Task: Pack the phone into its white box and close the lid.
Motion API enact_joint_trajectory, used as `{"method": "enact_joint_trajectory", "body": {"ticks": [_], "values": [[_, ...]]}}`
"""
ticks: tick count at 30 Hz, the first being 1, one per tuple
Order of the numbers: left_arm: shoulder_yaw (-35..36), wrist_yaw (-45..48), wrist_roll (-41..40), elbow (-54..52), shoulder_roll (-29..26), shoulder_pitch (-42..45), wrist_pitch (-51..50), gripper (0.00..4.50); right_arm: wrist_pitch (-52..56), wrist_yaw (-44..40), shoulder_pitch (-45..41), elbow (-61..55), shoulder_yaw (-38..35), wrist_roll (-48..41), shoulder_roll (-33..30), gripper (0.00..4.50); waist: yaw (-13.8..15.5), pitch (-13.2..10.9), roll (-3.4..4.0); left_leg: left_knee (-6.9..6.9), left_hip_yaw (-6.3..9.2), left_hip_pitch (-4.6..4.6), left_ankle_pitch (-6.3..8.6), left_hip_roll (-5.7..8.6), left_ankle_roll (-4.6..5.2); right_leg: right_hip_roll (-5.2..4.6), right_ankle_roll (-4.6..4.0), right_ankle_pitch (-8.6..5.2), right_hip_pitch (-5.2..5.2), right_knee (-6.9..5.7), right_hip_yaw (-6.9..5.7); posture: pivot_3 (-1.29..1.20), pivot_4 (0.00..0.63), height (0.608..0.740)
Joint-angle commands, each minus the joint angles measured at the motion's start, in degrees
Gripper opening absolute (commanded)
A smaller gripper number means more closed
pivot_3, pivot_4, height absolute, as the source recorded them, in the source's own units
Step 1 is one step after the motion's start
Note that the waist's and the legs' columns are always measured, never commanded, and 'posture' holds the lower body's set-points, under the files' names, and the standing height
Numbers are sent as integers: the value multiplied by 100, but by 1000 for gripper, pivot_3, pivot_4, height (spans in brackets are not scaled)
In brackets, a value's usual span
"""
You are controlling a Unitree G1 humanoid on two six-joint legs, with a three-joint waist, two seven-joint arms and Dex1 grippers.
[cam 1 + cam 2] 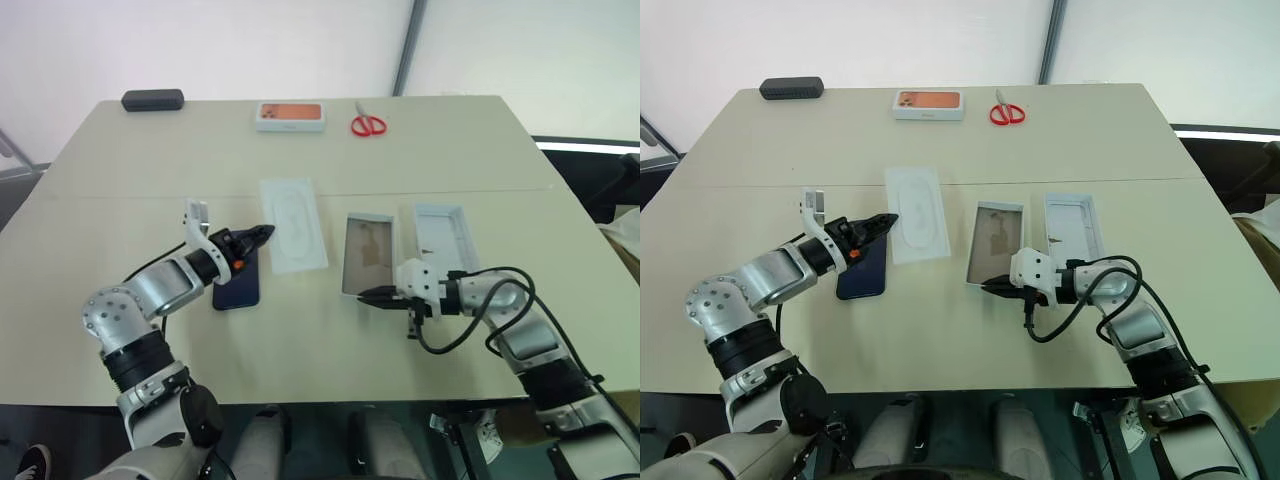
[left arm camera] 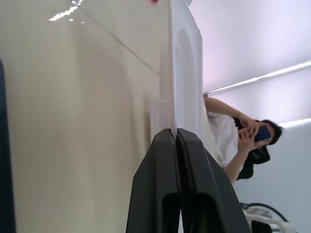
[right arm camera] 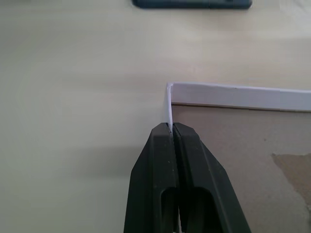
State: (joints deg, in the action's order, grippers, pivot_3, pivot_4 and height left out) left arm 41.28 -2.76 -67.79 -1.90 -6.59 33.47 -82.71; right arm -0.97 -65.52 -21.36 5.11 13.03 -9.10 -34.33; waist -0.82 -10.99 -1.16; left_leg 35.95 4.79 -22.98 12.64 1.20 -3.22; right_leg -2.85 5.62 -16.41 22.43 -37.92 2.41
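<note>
1. Behind the beige table (image 1: 300, 340) stood pale, bright walls; a person in a white top showed in the left wrist view, holding a dark phone up in both hands.
2. Farthest left lay the black oblong case (image 1: 153, 100) at the table's far edge.
3. The left gripper (image 1: 262, 236) reached in level from the left, its fingers pressed together on the near left edge of the thin white insert (image 1: 294, 224); in the left wrist view that thin edge ran in between the two fingertips.
4. The phone (image 1: 238, 285) lay flat just under and behind this gripper, nearer the robot, beside the insert's near left corner and not held.
5. At the far edge, past the insert, sat a white box with an orange top (image 1: 290, 116), and red-handled scissors (image 1: 368, 124) just to its right.
6. The white box (image 1: 367, 254) lay open right of the insert, its tan floor bare.
7. The right gripper (image 1: 367, 295) came in from the right, pointing left and slightly down, fingers closed on the box's near left corner wall.
8. The lid (image 1: 444, 236) lay open side up just right of the box, beyond the right forearm.
</note>
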Motion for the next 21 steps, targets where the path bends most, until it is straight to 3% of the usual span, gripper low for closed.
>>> {"method": "enact_joint_trajectory", "body": {"ticks": [1, 7, 10, 17, 21], "values": [[-61, -128, -334, 88, -64, 89, 122, 0, -342, 17, -288, 74, 189, 177, 245, 36, -13, 0, 0, 0, -1, 0, 0, 0, 0, 0, 0, 0, 0, 0, 0, 0, 150, 740], [-394, -298, -527, 65, 23, -10, 293, 0, -413, 23, -492, 324, 405, 329, 537, 36, 11, -1, -2, 0, 1, -4, -3, 1, -5, -1, 0, 0, 3, 0, -1, 0, 150, 740], [-570, -351, -626, -15, 45, -171, 355, 0, -164, 40, -525, 327, 311, 189, 593, 970, 6, -1, -2, 3, 2, -7, -3, 3, -5, -5, 0, 0, 4, 0, -1, 0, 150, 740], [-1042, -230, -723, -294, -177, -532, 476, 0, 480, 219, -200, -491, -321, -322, 272, 4459, 6, -1, -2, 1, 4, -15, -3, 2, -5, -4, -1, 1, 14, -1, -1, 0, 150, 740], [-1199, -138, -763, -277, -284, -637, 576, 0, 944, 408, 187, -1082, -776, -665, -5, 4459, 12, -1, -2, 2, 6, -20, -3, 2, -5, -4, -1, 1, 17, 0, -1, 0, 150, 740]]}}
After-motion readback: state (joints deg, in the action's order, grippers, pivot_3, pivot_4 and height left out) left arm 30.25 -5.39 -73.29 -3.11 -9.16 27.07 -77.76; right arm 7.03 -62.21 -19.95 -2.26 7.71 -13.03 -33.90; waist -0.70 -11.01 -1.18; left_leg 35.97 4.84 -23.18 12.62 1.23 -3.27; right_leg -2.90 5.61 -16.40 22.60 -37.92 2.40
